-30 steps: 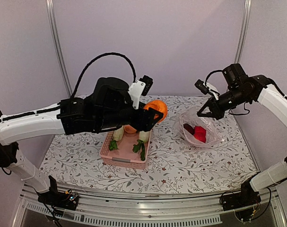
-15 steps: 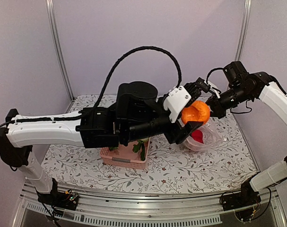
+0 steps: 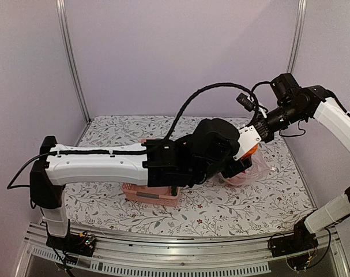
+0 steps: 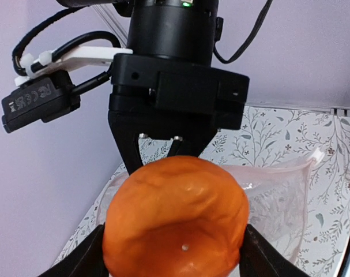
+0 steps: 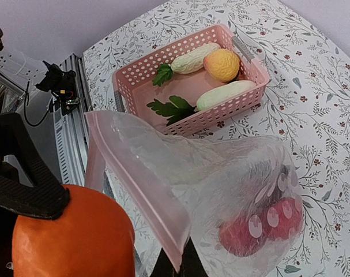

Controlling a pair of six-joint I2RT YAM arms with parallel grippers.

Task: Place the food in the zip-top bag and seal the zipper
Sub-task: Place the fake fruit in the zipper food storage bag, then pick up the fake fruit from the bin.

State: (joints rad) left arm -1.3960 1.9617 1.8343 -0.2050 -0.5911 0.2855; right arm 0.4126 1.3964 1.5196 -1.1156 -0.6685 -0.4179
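1. Left arm [image 3: 105, 164] stretches rightward, nearly level, fully extended.
2. Left end effector [image 4: 175, 257]: fingers spread wide, clamping the orange [image 4: 175, 213] from both sides.
3. Right arm [image 3: 336, 118] bends inward, its wrist angled down-left.
4. Right end effector [image 3: 260, 133]: jaws pinched together on the zip-top bag [image 5: 221, 167] rim.

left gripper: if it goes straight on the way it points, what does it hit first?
Probably the open mouth of the zip-top bag, just beyond the orange in the left gripper. The right gripper pinching the rim sits just above that line; depth unclear, could clip it.
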